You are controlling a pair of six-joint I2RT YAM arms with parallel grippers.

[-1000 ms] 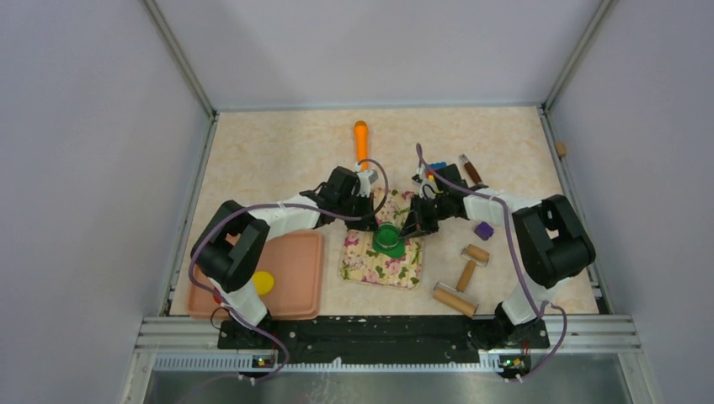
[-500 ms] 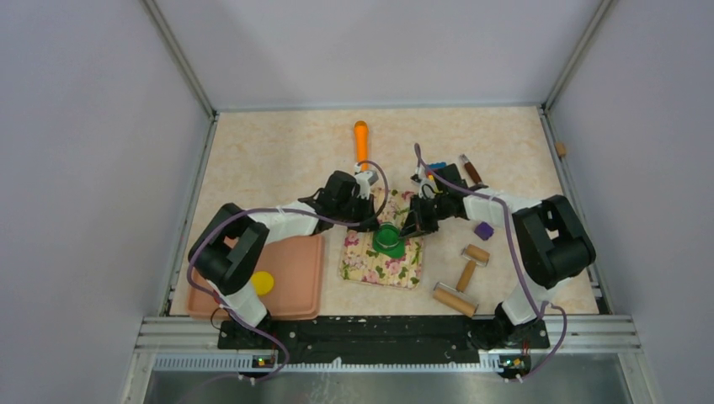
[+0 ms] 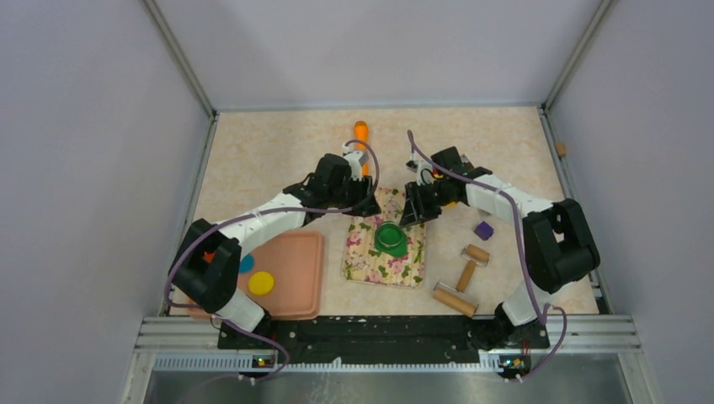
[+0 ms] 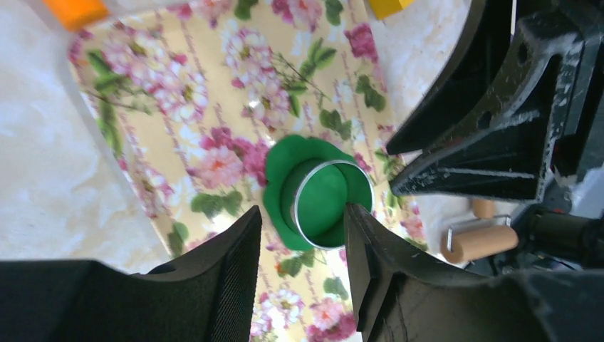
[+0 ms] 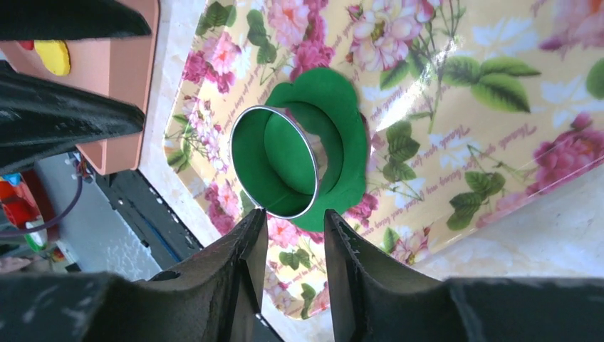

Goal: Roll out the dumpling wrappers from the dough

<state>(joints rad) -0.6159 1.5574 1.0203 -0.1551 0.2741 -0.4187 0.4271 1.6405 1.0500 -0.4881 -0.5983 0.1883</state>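
The dough (image 3: pixel 389 244) is a ragged-edged dark green piece lying on the floral mat (image 3: pixel 370 263). A metal ring cutter (image 3: pixel 389 235) stands on it with green clay showing inside. The left wrist view has the dough (image 4: pixel 279 187) and ring (image 4: pixel 333 205) just beyond my open left gripper (image 4: pixel 300 210). My left gripper (image 3: pixel 364 204) hovers at the mat's far left corner. My right gripper (image 3: pixel 411 215) hovers at the far right, open and empty, above the ring (image 5: pixel 274 160) and dough (image 5: pixel 345 146). Dumpling wrappers, one yellow (image 3: pixel 261 282) and one blue (image 3: pixel 246 263), lie in the pink tray (image 3: pixel 296 282).
A double-ended wooden roller lies right of the mat, with a purple block (image 3: pixel 483 229) beyond it. An orange-handled tool (image 3: pixel 360 132) lies behind the left gripper. Metal rails edge the table on both sides.
Both grippers have opened and drawn up and back from the ring cutter, which stays on the dough. The left arm has swung away from the tray, uncovering the blue wrapper.
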